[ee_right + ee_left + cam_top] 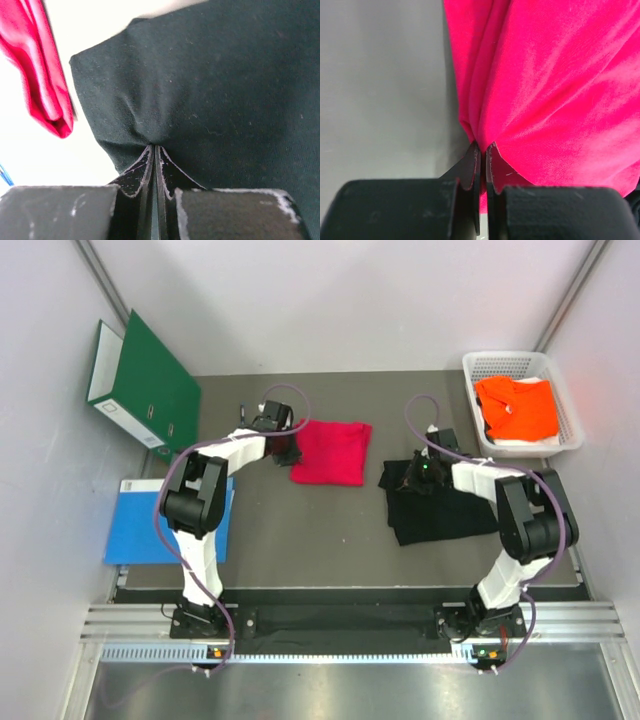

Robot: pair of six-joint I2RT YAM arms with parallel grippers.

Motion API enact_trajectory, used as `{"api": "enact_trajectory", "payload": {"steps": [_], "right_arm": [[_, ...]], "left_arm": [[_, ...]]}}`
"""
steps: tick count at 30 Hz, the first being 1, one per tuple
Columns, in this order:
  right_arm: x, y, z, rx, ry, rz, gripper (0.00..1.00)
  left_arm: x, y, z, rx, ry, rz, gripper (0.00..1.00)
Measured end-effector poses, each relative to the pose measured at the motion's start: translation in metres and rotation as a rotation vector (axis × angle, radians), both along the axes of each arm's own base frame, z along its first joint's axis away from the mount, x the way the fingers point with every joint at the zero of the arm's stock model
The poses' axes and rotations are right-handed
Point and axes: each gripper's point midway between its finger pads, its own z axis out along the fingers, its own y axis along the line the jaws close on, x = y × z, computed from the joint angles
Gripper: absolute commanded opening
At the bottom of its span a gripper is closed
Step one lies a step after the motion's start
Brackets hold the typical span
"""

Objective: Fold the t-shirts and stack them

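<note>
The crimson red t-shirt (332,451) lies folded on the grey table, left of centre. My left gripper (287,453) is at its left edge and shut on that edge; the left wrist view shows the red cloth (555,85) pinched between the jaws. The black t-shirt (440,512) lies right of centre. My right gripper (418,475) is at its upper left part and shut on it; the right wrist view shows the black cloth (215,85) pinched, with the red t-shirt (42,75) beyond. The bright orange t-shirt (516,407) lies in the white basket (566,405).
A green ring binder (145,380) stands at the back left. A flat blue sheet (140,525) lies at the table's left edge beside the left arm. The basket stands at the back right corner. Grey walls close in both sides.
</note>
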Motion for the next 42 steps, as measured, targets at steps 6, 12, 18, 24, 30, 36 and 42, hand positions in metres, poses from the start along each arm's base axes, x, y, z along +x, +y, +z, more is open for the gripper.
{"api": "enact_trajectory", "payload": {"steps": [6,12,18,24,30,36,42], "right_arm": [[0.018,0.037,0.001,0.021,-0.013,0.060,0.03],[0.027,0.063,0.008,0.024,-0.042,0.103,0.63],[0.020,0.071,0.045,0.001,-0.159,0.138,1.00],[0.028,0.078,0.078,0.052,-0.287,0.162,1.00],[0.048,0.101,0.055,0.103,-0.267,0.210,0.98],[0.059,0.115,0.039,0.130,-0.237,0.239,0.90],[0.062,0.121,0.038,0.152,-0.238,0.244,0.88]], "left_arm": [[-0.014,0.015,-0.002,0.011,0.031,0.012,0.00],[-0.032,0.018,-0.005,0.009,0.054,0.006,0.00],[-0.042,0.024,-0.005,0.032,0.075,0.016,0.00],[-0.049,0.032,-0.006,0.061,0.101,0.024,0.00],[-0.053,0.042,-0.006,0.075,0.124,0.029,0.00],[-0.056,0.050,-0.006,0.089,0.140,0.028,0.00],[-0.057,0.051,-0.006,0.090,0.142,0.024,0.00]]}}
